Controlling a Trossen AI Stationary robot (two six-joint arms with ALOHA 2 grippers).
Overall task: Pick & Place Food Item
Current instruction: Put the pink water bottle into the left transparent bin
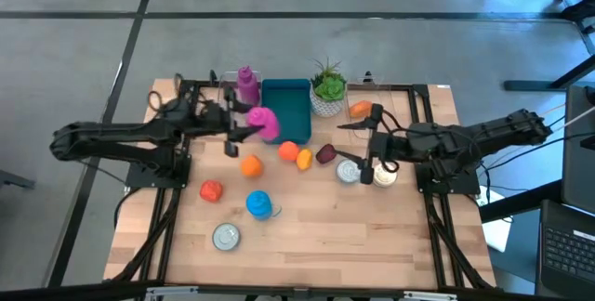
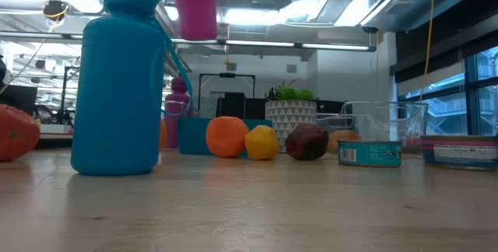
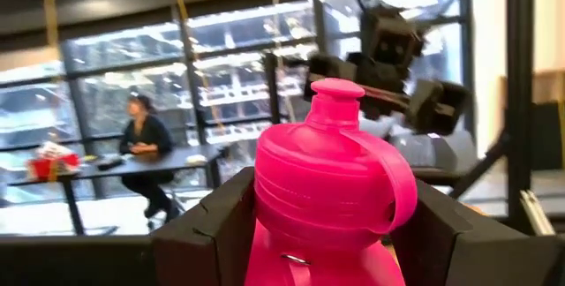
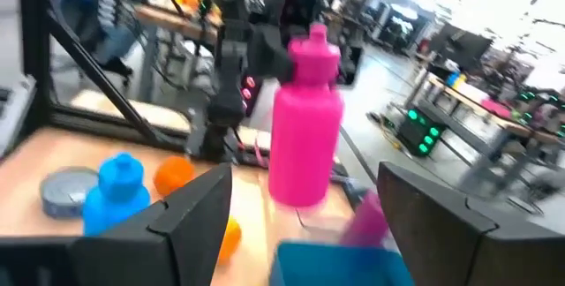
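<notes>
While the left gripper is clamped on a pink bottle and holds it in the air, upright, over the near left corner of the teal bin, the bottle's long axis runs vertical, cap up. At three o'clock across the table the right gripper hangs with fingers spread and empty above two tins. The left arm is clearly nearer the bin, which lies toward one o'clock from the bottle. An orange and lemon sit at five o'clock.
</notes>
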